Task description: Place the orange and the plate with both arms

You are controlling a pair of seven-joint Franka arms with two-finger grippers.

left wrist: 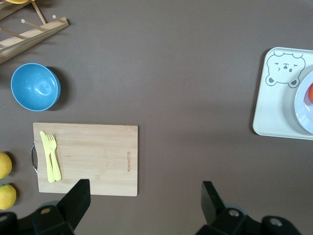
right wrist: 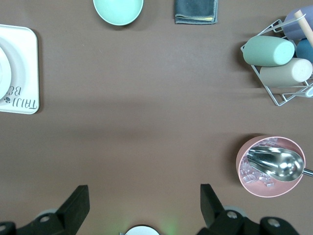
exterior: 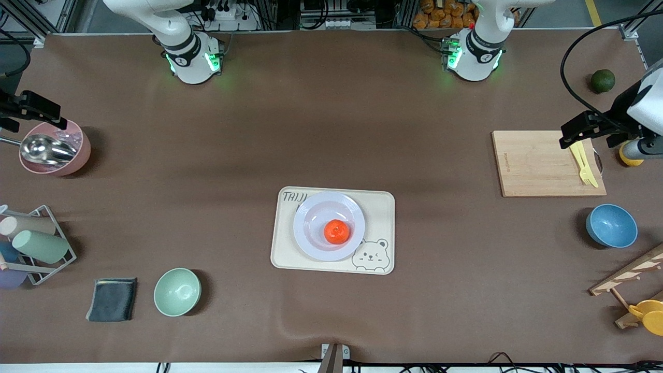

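The orange (exterior: 336, 231) sits in the well of the pale lavender plate (exterior: 312, 220). The plate rests on the cream bear tray (exterior: 379, 207) at the table's middle. My left gripper (exterior: 576, 132) is open and empty, up over the wooden cutting board's edge at the left arm's end of the table. Its wrist view shows the open gripper (left wrist: 144, 197), with the tray (left wrist: 274, 112), the plate's rim (left wrist: 304, 111) and a sliver of the orange (left wrist: 310, 93) at the picture's edge. My right gripper (exterior: 32, 108) is open and empty over the pink bowl, and also shows in its wrist view (right wrist: 142, 198).
The cutting board (exterior: 538, 163) carries a yellow fork and knife (exterior: 584, 166). A blue bowl (exterior: 611, 226), lemons (exterior: 629, 156) and a dark green fruit (exterior: 603, 81) lie near it. A pink bowl with scoop (exterior: 54, 147), cup rack (exterior: 32, 247), grey cloth (exterior: 112, 299) and green bowl (exterior: 177, 291) lie toward the right arm's end.
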